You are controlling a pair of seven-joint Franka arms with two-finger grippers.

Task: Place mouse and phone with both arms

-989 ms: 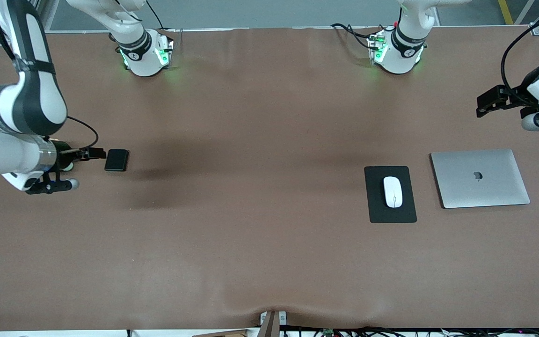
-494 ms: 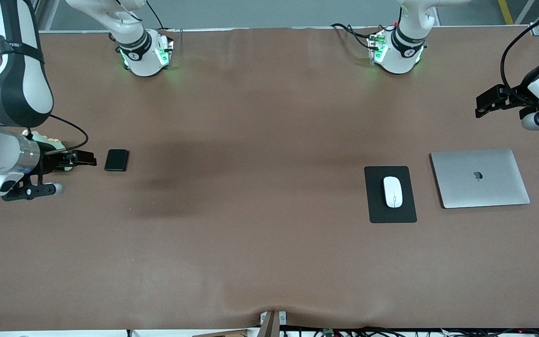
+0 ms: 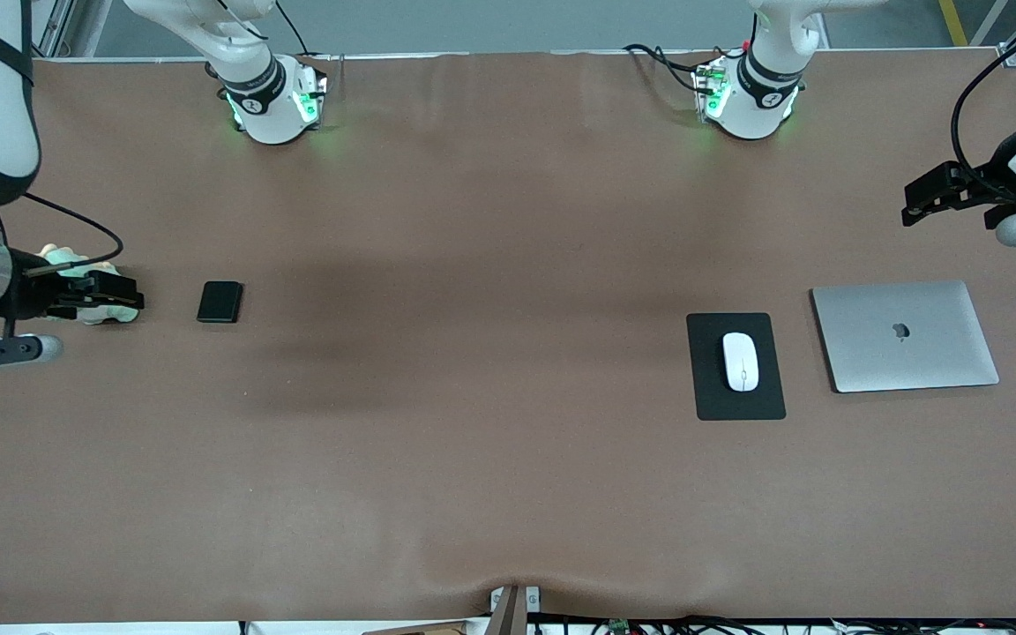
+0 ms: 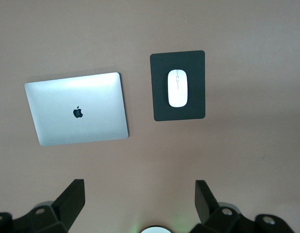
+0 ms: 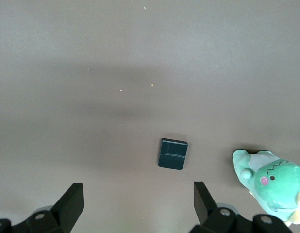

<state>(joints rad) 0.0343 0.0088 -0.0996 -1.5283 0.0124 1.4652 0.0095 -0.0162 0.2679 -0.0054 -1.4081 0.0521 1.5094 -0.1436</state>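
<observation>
The black phone (image 3: 220, 302) lies flat on the brown table toward the right arm's end; the right wrist view shows it as a dark slab (image 5: 173, 154). My right gripper (image 3: 124, 300) (image 5: 139, 204) hangs open and empty over a plush toy, apart from the phone. Toward the left arm's end, the white mouse (image 3: 740, 361) rests on a black mat (image 3: 706, 388). The left wrist view looks down on the mouse (image 4: 177, 88) and the mat (image 4: 159, 104). My left gripper (image 3: 921, 199) is open and empty, over bare table near that end (image 4: 140, 201).
A closed silver laptop (image 3: 903, 335) lies beside the mat, toward the left arm's end (image 4: 77, 109). A green dinosaur plush (image 5: 271, 187) sits under the right gripper (image 3: 111, 314). Both arm bases stand along the table's back edge.
The right arm has drawn back from the phone toward its own end of the table, uncovering the plush. The left gripper has shifted slightly. Phone and mouse have stayed put.
</observation>
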